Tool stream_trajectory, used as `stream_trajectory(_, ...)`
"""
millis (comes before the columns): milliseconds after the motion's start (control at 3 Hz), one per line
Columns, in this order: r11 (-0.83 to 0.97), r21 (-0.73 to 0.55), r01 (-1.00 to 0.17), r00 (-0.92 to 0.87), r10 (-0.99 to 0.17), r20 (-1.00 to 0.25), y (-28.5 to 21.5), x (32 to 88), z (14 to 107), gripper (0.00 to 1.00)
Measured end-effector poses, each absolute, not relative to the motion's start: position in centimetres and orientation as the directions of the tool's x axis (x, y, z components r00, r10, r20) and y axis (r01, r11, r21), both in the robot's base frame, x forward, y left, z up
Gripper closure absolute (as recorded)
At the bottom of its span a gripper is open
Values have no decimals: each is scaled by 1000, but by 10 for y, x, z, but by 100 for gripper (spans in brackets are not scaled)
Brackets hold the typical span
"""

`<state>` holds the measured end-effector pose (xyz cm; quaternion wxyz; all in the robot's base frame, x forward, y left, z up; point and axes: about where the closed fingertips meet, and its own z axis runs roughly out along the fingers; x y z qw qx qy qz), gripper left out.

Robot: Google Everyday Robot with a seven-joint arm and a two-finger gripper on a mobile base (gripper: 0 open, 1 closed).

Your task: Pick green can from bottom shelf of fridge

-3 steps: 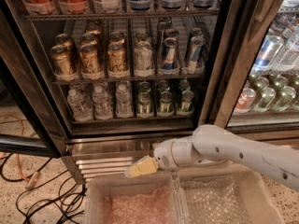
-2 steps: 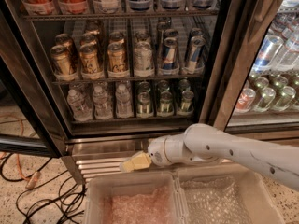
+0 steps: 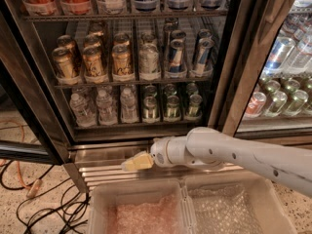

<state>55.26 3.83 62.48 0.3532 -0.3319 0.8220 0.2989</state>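
fridge [image 3: 30,84]: glass-door cooler with a dark metal frame; dark wire racks are seen through the open doorway.
base grille [image 3: 100,173]: ribbed bright steel, horizontal slats, below the doorway.
bottom shelf [image 3: 131,126]: lowest wire rack, thin metal front edge; it is stocked in two groups.
green can [image 3: 171,107]: short dull-green aluminium cylinder with a silver lid, stood upright at the front of the bottom shelf, right half. It is flanked by like cans on either side, and more are lined up behind.
water bottles [image 3: 105,106]: clear ribbed plastic, stood upright on the left half of the same shelf, beside the green cans.
gold-brown cans [image 3: 92,61]: glossy metal, set on the rack above, left side.
slim cans [image 3: 176,56]: tall, blue and silver, on the same upper rack to the right.
arm [image 3: 234,154]: smooth white rounded shell, entering from the lower right.
gripper [image 3: 130,163]: pale yellow tapered wedge, pointed left, held in front of the base grille, below the bottom shelf and well apart from the green can. Nothing is seen held; open or closed cannot be told.
bins [image 3: 100,193]: two translucent plastic tubs with crinkled contents, directly under the gripper.
cables [image 3: 46,206]: black loops lying on the speckled floor at left.
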Motion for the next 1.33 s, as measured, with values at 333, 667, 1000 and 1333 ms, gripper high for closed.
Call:
stream_trajectory(333,606,275,-746,-534,-298,-791,38,564,614,0)
stream_trajectory(667,628,244,-739,-507,-280,-815,37,592,611,0)
stream_trajectory(1000,669,196,-717,-478,-266,-837,33,618,611,0)
stream_trajectory(1333,727,130,-674,-438,-251,-863,27,639,616,0)
